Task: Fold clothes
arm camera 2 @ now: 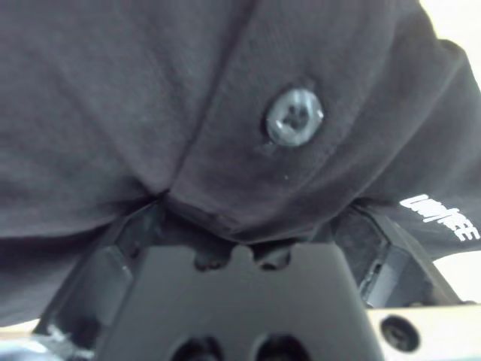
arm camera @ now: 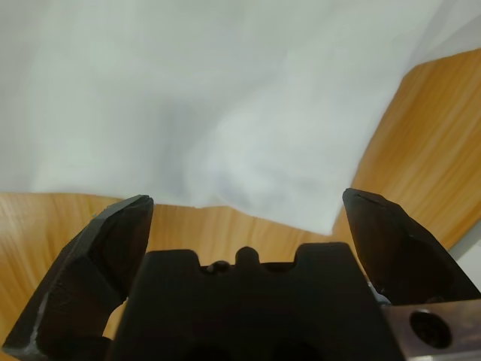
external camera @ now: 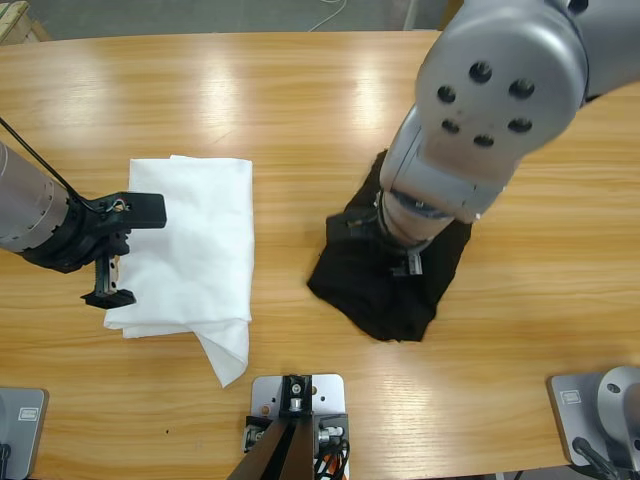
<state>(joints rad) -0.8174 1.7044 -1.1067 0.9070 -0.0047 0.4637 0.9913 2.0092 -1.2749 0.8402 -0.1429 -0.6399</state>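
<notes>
The black T-shirt (external camera: 365,295) lies folded in a small bundle right of the table's middle. My right gripper (external camera: 405,255) points down into the bundle from above. In the right wrist view the black T-shirt (arm camera 2: 150,90) fills the picture, with a pale button (arm camera 2: 294,116) and white lettering (arm camera 2: 440,219) on it. A fold of the cloth sags between the jaws of my right gripper (arm camera 2: 248,222), which stand wide apart and half covered. My left gripper (external camera: 125,255) is open at the left edge of the white garment (external camera: 200,240), holding nothing.
The folded white garment (arm camera: 188,98) lies left of the middle, one corner trailing toward the front edge. Bare wooden table (external camera: 300,100) stretches behind both garments and at the far right. The right arm's big silver elbow (external camera: 500,90) hangs over the back right.
</notes>
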